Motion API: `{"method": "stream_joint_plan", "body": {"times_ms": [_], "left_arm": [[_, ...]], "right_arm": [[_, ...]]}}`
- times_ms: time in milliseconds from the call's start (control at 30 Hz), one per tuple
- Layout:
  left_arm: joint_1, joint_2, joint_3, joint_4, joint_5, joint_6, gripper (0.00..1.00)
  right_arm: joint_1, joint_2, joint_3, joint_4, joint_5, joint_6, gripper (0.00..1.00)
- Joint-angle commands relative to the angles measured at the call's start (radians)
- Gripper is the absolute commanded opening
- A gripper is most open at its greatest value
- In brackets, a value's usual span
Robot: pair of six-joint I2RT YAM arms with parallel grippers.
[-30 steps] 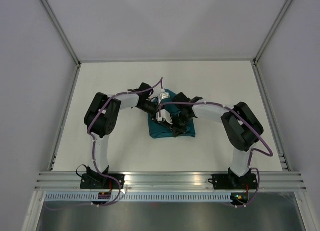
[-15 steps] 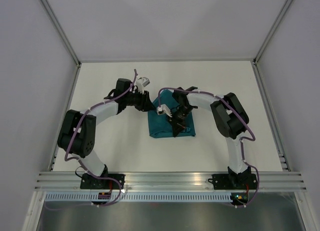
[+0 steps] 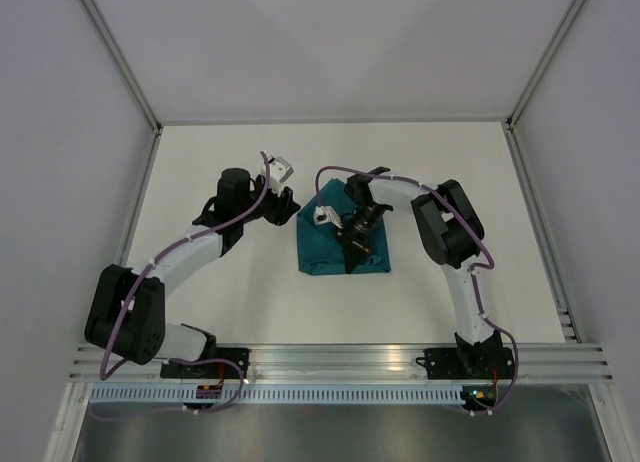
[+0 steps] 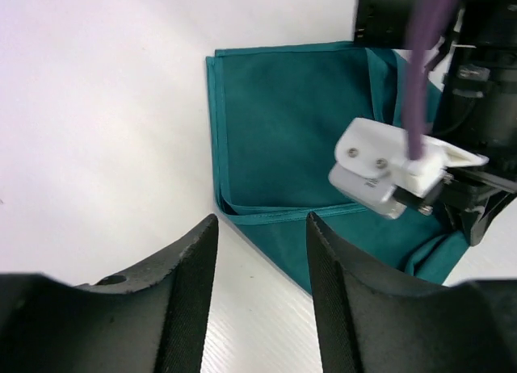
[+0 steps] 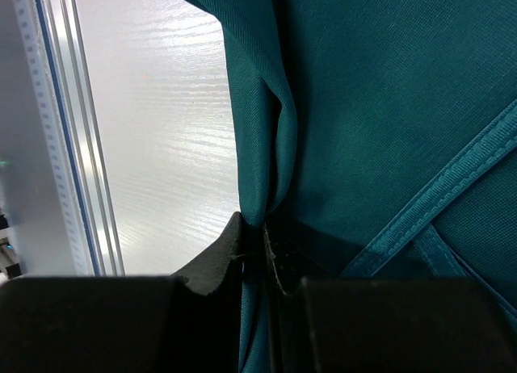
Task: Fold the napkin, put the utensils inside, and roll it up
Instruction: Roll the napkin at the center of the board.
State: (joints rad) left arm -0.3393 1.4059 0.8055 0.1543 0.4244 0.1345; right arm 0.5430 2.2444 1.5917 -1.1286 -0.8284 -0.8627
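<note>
The teal napkin [image 3: 322,250] lies folded in the middle of the table; it also shows in the left wrist view [image 4: 283,123] and the right wrist view [image 5: 380,98]. My right gripper [image 3: 352,256] is over its near right part, shut on a raised fold of the cloth [image 5: 260,226]. My left gripper [image 3: 289,206] is open and empty, just off the napkin's far left corner, high over bare table [image 4: 260,260]. The dark blue utensil is not in view.
The right arm's white wrist camera [image 4: 392,169] hangs over the napkin. A slotted aluminium rail [image 3: 340,360] runs along the table's near edge and shows in the right wrist view [image 5: 56,131]. White walls enclose the table.
My left arm has pulled back to the left, off the napkin, and swung its elbow outward. My right gripper has stayed on the napkin.
</note>
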Motion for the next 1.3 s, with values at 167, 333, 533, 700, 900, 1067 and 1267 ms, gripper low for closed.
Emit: {"method": "stream_joint_plan", "body": {"times_ms": [167,333,533,700,900,1067,1267], "left_arm": [[-0.156,-0.094,-0.055,0.050,-0.134,0.330,0.58],[-0.283,-0.105,-0.112,0.030,-0.164,0.474,0.60],[-0.418,-0.099,-0.187,0.028,-0.167,0.562,0.61],[-0.556,-0.064,-0.258,0.132,-0.242,0.600,0.61],[-0.601,0.050,-0.258,0.255,-0.277,0.597,0.64],[-0.606,0.142,-0.223,0.294,-0.289,0.586,0.65],[-0.606,0.215,-0.189,0.310,-0.280,0.582,0.63]], "right_arm": [[-0.012,0.121,0.060,-0.019,0.043,-0.041,0.11],[-0.017,0.139,0.082,-0.023,0.037,-0.027,0.11],[-0.021,0.147,0.094,-0.022,0.037,-0.010,0.11],[-0.023,0.150,0.094,-0.016,0.037,0.001,0.11],[-0.025,0.149,0.090,-0.013,0.038,0.001,0.10],[-0.023,0.147,0.090,-0.016,0.038,-0.004,0.10],[-0.025,0.147,0.090,-0.020,0.037,-0.012,0.10]]}}
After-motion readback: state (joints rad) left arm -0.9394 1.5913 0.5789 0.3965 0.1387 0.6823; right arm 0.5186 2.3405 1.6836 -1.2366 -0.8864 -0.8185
